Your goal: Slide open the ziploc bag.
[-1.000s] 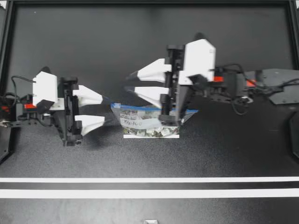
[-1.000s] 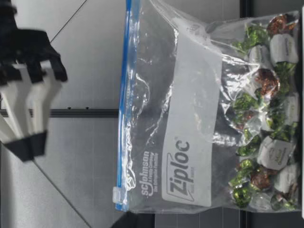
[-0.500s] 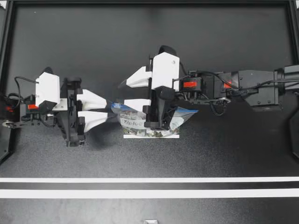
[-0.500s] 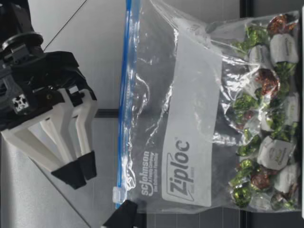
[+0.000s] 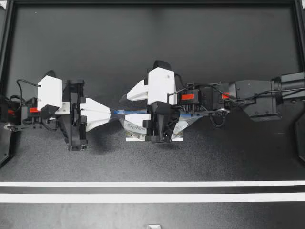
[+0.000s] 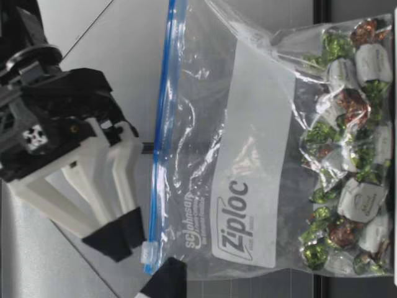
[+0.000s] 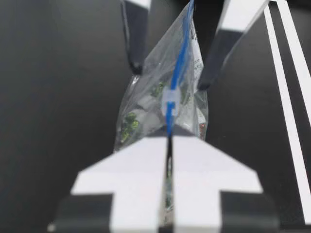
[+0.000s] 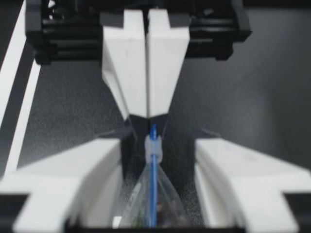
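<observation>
My left claw (image 5: 111,113) pinches the zip-track end of the ziploc bag (image 5: 137,128), which stands on the worktop (image 5: 214,57). My right claw (image 5: 127,107) hangs spread astride the track, with the slider (image 7: 169,102) just ahead of my left claw. Wrapped sweets (image 6: 347,124) fill the bag's bottom.

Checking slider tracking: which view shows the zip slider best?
Left wrist view: the slider sits unobstructed on the blue track, just ahead of my left gripper, shut on the ziploc bag. Right wrist view shows it end-on; low view, from the side at the bag's end; top view, too small to tell.
</observation>
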`<action>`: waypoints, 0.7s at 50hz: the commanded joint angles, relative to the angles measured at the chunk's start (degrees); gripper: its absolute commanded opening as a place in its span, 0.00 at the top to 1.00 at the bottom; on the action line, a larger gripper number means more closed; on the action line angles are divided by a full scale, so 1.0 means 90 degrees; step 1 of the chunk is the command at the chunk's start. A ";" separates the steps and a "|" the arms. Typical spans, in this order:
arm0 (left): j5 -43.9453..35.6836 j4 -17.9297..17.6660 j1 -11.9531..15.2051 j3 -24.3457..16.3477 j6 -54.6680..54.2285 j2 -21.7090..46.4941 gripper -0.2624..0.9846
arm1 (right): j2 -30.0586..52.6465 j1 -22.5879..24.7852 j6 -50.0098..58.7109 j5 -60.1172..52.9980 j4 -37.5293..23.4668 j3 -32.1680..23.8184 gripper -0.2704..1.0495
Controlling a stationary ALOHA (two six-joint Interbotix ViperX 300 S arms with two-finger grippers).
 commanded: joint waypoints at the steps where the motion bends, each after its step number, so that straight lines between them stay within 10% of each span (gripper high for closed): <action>1: -0.0068 0.0010 0.0000 -0.0107 0.0020 -0.0049 0.94 | -0.0010 0.0020 0.0020 0.0000 0.0020 -0.0176 0.35; 19: -0.0039 0.0010 0.0000 -0.0068 0.0068 -0.0088 0.94 | 0.0098 0.0020 0.0059 0.0352 0.0039 -0.0420 0.41; 35: -0.0039 -0.0059 0.0000 -0.0068 0.0088 -0.0078 0.94 | -0.0029 0.0020 0.0039 0.0635 0.0068 -0.0430 0.76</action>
